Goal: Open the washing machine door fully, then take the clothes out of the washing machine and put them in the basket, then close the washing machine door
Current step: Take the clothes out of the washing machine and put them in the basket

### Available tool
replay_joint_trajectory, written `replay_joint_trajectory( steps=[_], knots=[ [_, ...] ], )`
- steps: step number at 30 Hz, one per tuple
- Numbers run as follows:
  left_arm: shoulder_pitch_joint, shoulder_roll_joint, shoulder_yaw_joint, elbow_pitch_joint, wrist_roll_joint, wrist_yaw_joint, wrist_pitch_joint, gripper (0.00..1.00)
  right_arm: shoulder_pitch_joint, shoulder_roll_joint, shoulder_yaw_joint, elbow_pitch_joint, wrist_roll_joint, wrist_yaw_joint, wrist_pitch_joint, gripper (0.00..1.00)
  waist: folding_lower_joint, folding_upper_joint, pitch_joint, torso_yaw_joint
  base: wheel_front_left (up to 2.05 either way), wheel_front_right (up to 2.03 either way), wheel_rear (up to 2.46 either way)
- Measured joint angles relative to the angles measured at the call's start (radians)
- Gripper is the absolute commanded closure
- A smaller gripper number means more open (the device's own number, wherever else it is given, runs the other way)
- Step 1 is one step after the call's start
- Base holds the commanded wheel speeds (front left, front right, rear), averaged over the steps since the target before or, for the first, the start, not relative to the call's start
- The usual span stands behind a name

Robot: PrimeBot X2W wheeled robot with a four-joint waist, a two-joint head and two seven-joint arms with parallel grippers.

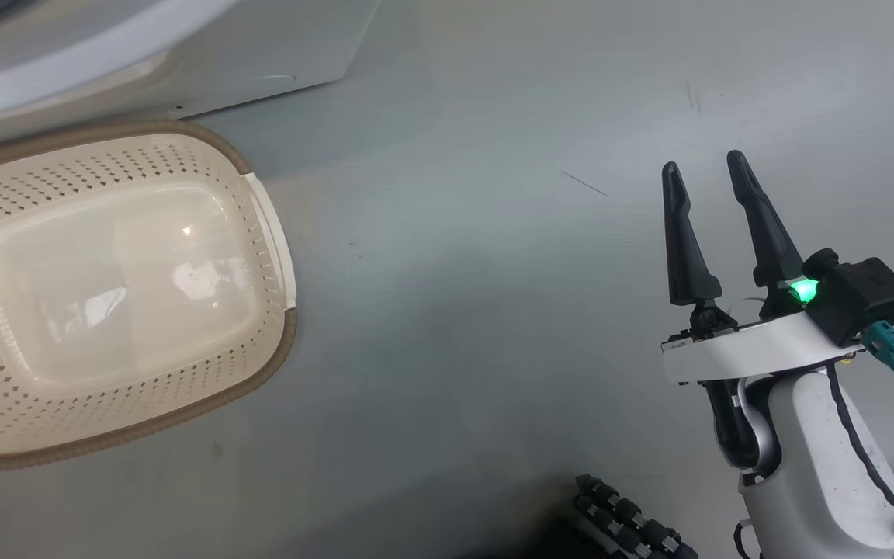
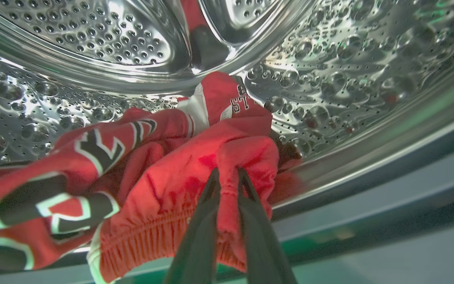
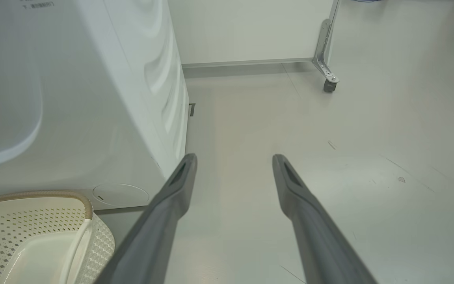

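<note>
Dark white-edged letters on an upper fold of the clothes (image 2: 172,185) read roughly "ST"; the folds cut off the rest. Large black numerals outlined in white run across the left garment, too crumpled to read. Small print at the top edge of the washing machine (image 3: 93,98) is illegible.

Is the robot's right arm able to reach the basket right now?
Probably yes. The basket sits on the floor left of the right arm, nothing lies between them, and its jaws stand open and empty.
</note>
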Motion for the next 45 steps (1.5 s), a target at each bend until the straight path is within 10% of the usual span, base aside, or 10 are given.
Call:
replay_joint_trajectory(
  steps=[29,45],
  knots=[
    [0.270,-0.203,0.029,-0.145,-0.119,-0.039,-0.545,1.00,0.005,-0.013,-0.063,0.007,-0.075,0.008,0.000,0.00,0.0000,0.0000,-0.132,0.134,0.00,0.00,0.00],
    [0.584,-0.265,-0.033,-0.250,-0.109,-0.040,-0.604,1.00,0.097,-0.031,-0.070,0.044,-0.104,0.009,0.000,0.00,-0.0001,0.0000,-0.298,0.236,0.00,0.00,0.00]
  ],
)
